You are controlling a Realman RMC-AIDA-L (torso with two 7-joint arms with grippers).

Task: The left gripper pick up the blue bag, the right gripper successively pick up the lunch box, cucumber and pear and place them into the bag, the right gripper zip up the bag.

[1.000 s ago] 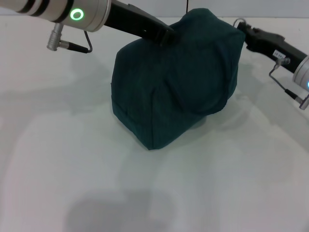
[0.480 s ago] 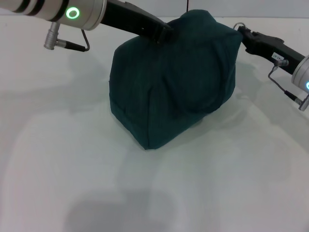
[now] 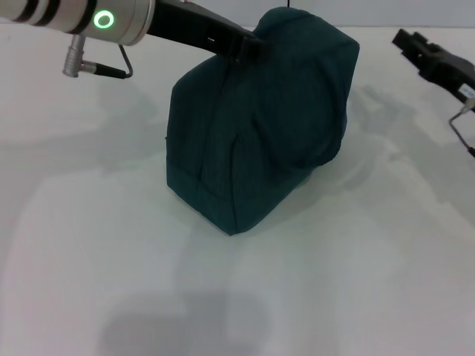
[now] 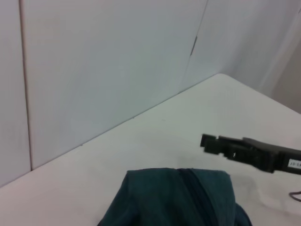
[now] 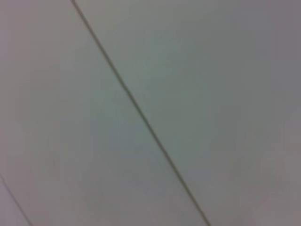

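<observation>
The blue bag [image 3: 260,126] stands on the white table, bulging. Its top with the dark zipper line also shows in the left wrist view [image 4: 188,197]. My left gripper [image 3: 249,46] is shut on the bag's upper left edge. My right gripper [image 3: 407,38] hangs in the air to the right of the bag, apart from it; it also shows in the left wrist view [image 4: 209,142]. The lunch box, cucumber and pear are not in view. The right wrist view shows only a plain wall.
The white table [image 3: 356,267] spreads around the bag, with the bag's shadow near the front. A pale panelled wall [image 4: 103,70] stands behind the table's far edge.
My right gripper has left the bag's upper right corner and moved away to the right. The bag's top right has settled back a little. The left gripper still holds the bag.
</observation>
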